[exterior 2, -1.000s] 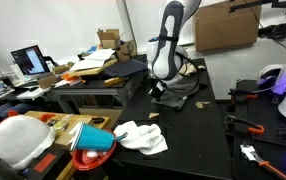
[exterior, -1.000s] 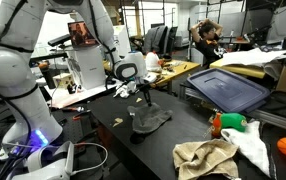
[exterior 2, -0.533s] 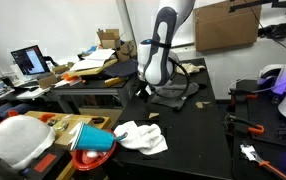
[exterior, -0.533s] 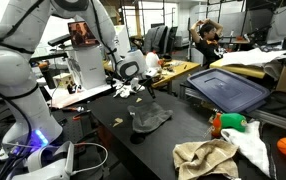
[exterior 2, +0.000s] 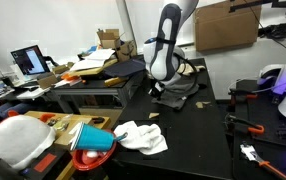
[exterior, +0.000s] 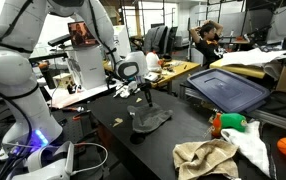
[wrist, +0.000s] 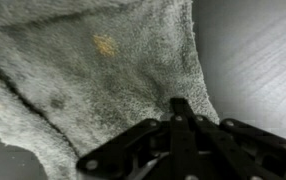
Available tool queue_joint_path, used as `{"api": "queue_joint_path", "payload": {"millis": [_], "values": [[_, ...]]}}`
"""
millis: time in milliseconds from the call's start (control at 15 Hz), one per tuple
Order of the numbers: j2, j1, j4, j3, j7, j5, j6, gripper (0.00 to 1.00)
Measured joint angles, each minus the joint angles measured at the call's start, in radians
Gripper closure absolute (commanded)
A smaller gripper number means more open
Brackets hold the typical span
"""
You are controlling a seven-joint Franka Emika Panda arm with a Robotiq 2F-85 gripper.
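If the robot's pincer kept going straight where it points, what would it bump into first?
The grey cloth: the pincer is shut on it and points down into it. Right behind probably lies the black table, though depth is hard to judge.

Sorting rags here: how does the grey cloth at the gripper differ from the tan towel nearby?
The grey cloth is dark, the tan towel pale. The grey cloth is pinched up by the shut gripper; the tan towel lies crumpled and untouched. Both rest on the black table.
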Motion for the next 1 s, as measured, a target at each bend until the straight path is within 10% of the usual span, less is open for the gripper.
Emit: {"api": "queue_joint_path", "payload": {"millis": [1000], "values": [[0.009,-0.098,0.031,0.112,0.001,-0.005,0.045,1.00]]}}
